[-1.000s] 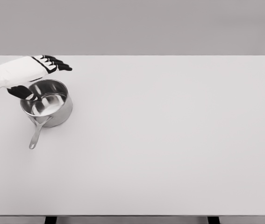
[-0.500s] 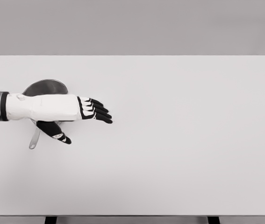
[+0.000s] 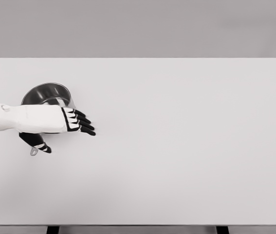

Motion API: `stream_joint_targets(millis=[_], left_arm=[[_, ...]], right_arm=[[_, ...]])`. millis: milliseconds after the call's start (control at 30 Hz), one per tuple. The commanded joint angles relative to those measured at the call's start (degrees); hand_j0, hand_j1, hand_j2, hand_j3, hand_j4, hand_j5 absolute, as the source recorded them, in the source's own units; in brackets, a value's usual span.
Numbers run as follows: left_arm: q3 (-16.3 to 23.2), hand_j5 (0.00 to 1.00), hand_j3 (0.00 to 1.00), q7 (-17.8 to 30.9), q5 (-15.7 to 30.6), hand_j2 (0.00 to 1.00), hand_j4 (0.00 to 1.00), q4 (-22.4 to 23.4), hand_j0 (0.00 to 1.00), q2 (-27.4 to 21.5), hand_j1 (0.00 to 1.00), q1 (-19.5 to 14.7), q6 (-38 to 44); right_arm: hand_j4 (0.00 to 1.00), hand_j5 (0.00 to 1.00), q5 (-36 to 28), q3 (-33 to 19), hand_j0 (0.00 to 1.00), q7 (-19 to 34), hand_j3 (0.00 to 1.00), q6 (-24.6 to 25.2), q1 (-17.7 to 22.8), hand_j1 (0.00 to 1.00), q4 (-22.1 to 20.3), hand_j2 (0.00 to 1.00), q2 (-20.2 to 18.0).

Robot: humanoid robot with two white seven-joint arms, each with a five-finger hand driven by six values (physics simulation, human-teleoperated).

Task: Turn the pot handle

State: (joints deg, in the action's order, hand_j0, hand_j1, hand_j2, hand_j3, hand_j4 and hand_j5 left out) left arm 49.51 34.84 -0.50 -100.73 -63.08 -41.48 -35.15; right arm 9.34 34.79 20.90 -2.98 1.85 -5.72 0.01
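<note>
The pot point(image 3: 47, 92) sits at the table's point(image 3: 176, 146) left, its handle point(image 3: 33, 151) pointing toward the near edge under the left hand point(image 3: 55, 122), whose fingers are extended and grasp nothing, so I judge the turn not yet begun.

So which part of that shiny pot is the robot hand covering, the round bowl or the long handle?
Mostly the handle: only its tip shows below the left robot hand. The pot bowl's far rim stays visible above the hand.
</note>
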Motion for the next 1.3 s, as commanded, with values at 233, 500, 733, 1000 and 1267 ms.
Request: stream_joint_targets(millis=[233,500,733,1000,1267], left_arm=[[0.1,1.0,1.0,0.0,-4.8,1.0,1.0,1.0,1.0,-1.2,1.0,0.0,0.1],[0.1,1.0,1.0,0.0,-6.8,1.0,1.0,3.7,1.0,-2.0,1.0,0.0,0.1],[0.0,1.0,1.0,0.0,-7.6,1.0,1.0,10.6,1.0,-2.1,1.0,-0.5,0.1],[-0.2,1.0,1.0,-0.2,-7.5,1.0,1.0,17.5,1.0,-2.0,1.0,-1.6,0.1],[-0.6,1.0,1.0,-0.3,-7.6,1.0,1.0,23.1,1.0,-1.8,1.0,-2.3,0.1]], right_arm=[[1.0,1.0,0.0,0.0,1.0,0.0,1.0,0.0,0.0,1.0,0.0,1.0,0.0],[1.0,1.0,0.0,0.0,1.0,0.0,1.0,0.0,0.0,1.0,0.0,1.0,0.0],[1.0,1.0,0.0,0.0,1.0,0.0,1.0,0.0,0.0,1.0,0.0,1.0,0.0],[1.0,1.0,0.0,0.0,1.0,0.0,1.0,0.0,0.0,1.0,0.0,1.0,0.0],[1.0,1.0,0.0,0.0,1.0,0.0,1.0,0.0,0.0,1.0,0.0,1.0,0.0]])
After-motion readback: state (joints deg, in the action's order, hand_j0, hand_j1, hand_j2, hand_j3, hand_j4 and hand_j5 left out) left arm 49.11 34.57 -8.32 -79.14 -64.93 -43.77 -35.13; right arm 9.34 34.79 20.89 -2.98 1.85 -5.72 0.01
